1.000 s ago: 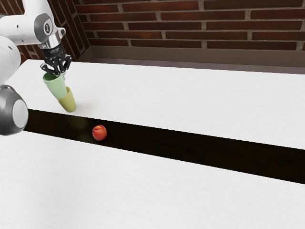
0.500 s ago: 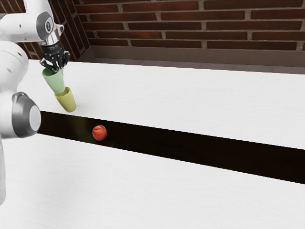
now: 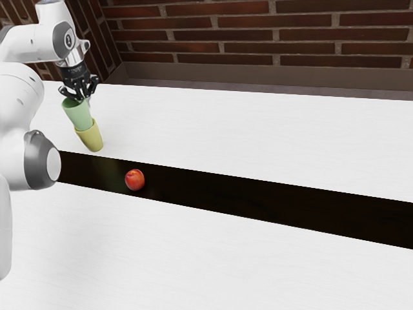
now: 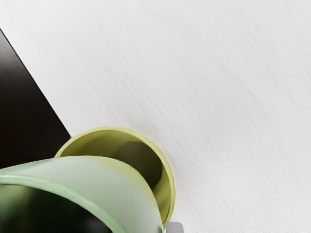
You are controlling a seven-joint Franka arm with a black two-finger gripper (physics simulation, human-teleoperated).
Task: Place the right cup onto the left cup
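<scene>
Gripping the green cup [image 3: 80, 116] near its rim with the 2 fingers of our end effector [image 3: 81, 97] closed on its wall, we hold it with its base at the mouth of the yellow cup [image 3: 91, 139], which stands on the white bench [image 3: 245, 135], near the dark strip [image 3: 258, 197].

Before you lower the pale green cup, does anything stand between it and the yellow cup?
Nothing visible does: the pale green cup in my gripper is right at the mouth of the yellow cup. The round red fruit lies aside, on the dark stripe.
</scene>
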